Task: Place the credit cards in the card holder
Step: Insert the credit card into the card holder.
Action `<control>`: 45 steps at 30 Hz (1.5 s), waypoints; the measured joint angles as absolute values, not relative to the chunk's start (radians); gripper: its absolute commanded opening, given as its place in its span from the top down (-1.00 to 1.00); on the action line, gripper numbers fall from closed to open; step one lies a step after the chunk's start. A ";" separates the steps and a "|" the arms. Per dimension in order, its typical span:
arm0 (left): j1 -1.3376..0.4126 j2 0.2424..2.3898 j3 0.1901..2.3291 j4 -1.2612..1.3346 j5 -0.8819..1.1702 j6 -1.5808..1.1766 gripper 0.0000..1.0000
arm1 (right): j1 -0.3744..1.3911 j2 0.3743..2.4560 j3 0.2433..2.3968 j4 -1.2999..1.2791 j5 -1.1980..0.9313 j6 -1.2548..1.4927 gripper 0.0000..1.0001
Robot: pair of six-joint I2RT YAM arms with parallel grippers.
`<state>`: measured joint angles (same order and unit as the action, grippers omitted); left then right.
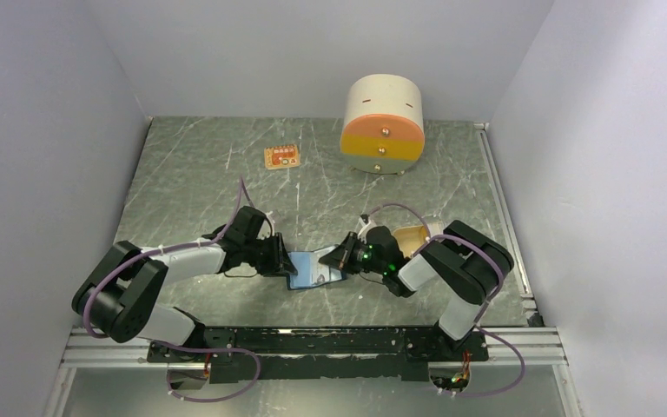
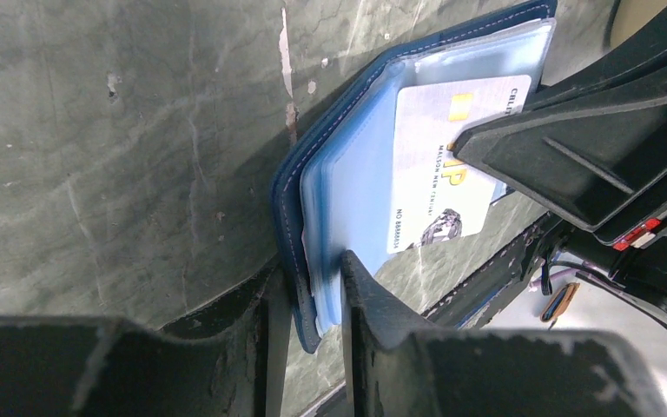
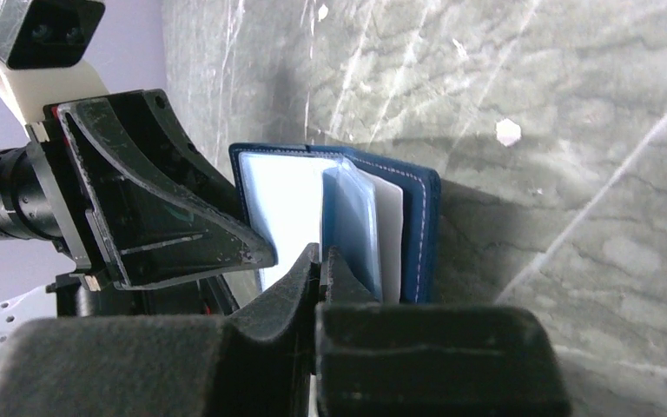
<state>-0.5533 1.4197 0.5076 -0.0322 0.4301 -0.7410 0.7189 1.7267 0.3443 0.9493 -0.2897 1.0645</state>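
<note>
We find the left gripper [image 2: 311, 276] pinching the near edge of the open card holder [image 2: 354, 178], with 1 finger outside the navy cover and 1 on the clear sleeves. The right gripper [image 3: 320, 254] is pressed together, its tip against 1 credit card [image 2: 430, 165] resting on those sleeves.

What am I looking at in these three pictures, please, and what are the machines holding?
Two robot arms, left and right, are bolted to a table. One picture looks down from above; the others come from a camera on each wrist. The left gripper clamps the edge of an open blue card holder. The right gripper is shut on a credit card laid against the holder's clear sleeves. A beige tray lies beside the right arm. Farther back are a round drawer unit and a small orange tag.
</note>
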 measured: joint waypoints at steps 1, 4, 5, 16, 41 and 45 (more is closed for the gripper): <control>-0.553 1.420 0.507 -0.032 0.430 -0.741 0.39 | 0.719 1.726 0.336 0.955 -0.292 1.068 1.00; -0.553 1.420 0.507 -0.032 0.430 -0.741 0.40 | 0.719 1.721 0.330 0.953 -0.293 1.069 0.98; -0.553 1.420 0.508 -0.032 0.430 -0.741 0.41 | 0.719 1.716 0.330 0.950 -0.292 1.068 0.96; -0.553 1.433 0.508 -0.027 0.432 -0.741 0.42 | 0.719 1.727 0.329 0.955 -0.302 1.075 0.94; -0.553 1.468 0.515 -0.002 0.467 -0.741 0.46 | 0.719 1.800 0.347 1.021 -0.333 1.091 0.53; -0.553 1.468 0.515 -0.001 0.468 -0.741 0.46 | 0.719 1.774 0.384 0.922 -0.324 1.070 0.32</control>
